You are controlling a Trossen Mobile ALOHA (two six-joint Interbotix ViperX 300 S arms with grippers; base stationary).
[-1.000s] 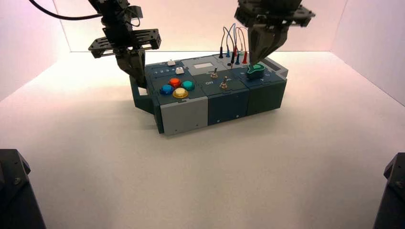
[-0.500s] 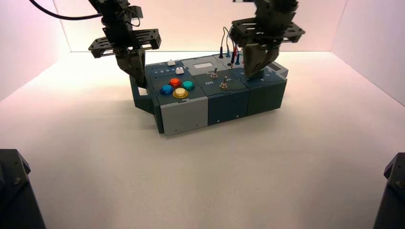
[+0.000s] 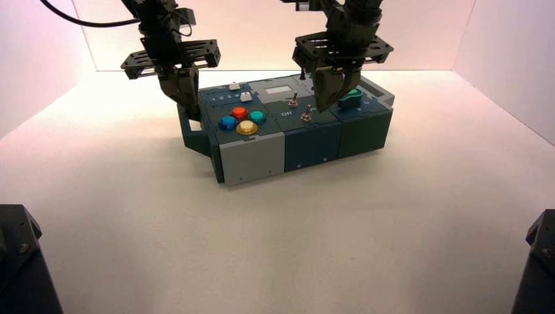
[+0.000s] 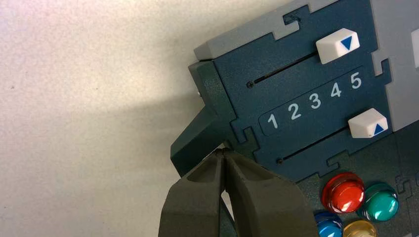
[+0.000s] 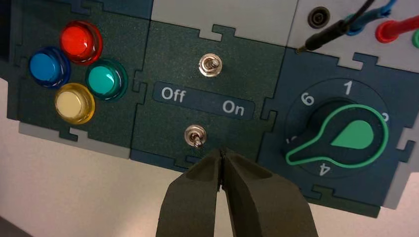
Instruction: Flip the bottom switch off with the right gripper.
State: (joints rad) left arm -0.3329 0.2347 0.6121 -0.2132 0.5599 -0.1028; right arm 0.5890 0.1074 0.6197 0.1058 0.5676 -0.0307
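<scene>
The bottom switch (image 5: 195, 135), a small silver toggle, sits below the white "Off" and "On" lettering (image 5: 202, 100) on the box's middle panel; in the high view the bottom switch (image 3: 306, 116) stands near the panel's front edge. My right gripper (image 5: 222, 150) is shut, with its tips just beside this toggle on the "On" side, not touching it. From above, the right gripper (image 3: 325, 108) hangs between the toggle and the green knob (image 3: 351, 97). My left gripper (image 4: 224, 151) is shut and rests at the box's left corner, also seen as the left gripper (image 3: 190, 110) in the high view.
A second silver toggle (image 5: 209, 64) stands above the lettering. Red, blue, teal and yellow buttons (image 5: 74, 69) lie left of the switches, and the green knob (image 5: 346, 138) lies right. Plugged wires (image 5: 346, 24) rise at the back. Two white sliders (image 4: 337, 45) flank numbers 1 to 5.
My right gripper has come down and to the left, from above the green knob to just right of the bottom switch. The left arm has not moved.
</scene>
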